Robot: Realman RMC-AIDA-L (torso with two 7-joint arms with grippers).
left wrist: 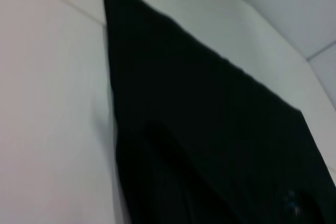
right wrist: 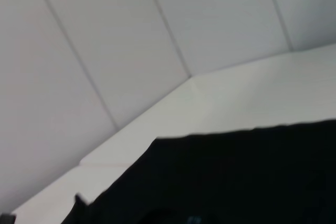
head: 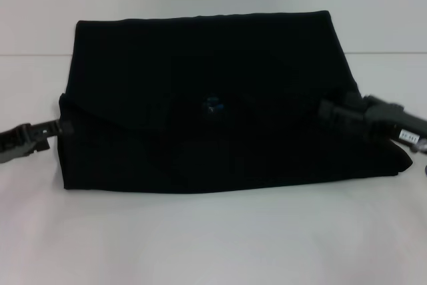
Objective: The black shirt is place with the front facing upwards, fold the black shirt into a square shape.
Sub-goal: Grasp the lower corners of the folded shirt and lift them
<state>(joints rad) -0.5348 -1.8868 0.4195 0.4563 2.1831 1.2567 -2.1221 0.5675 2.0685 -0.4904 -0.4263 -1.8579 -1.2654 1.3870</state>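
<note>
Black shirt (head: 213,105) folded at frame centre on white desk (head: 213,245), left gripper (head: 59,127) and right gripper (head: 330,113) at its side edges, right jaws open, left jaws' state unclear

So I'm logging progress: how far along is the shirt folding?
Partly done: the black shirt already lies folded into a wide band, blue neck label showing. The left pincer and right pincer sit at its ends. Folding the ends inward to a square remains.

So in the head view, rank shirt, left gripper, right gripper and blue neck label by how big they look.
1. Shirt, by far the largest.
2. Right gripper and left gripper: both cut off by the frame edges, so I won't rank them against each other.
3. Blue neck label, a tiny speck.
</note>
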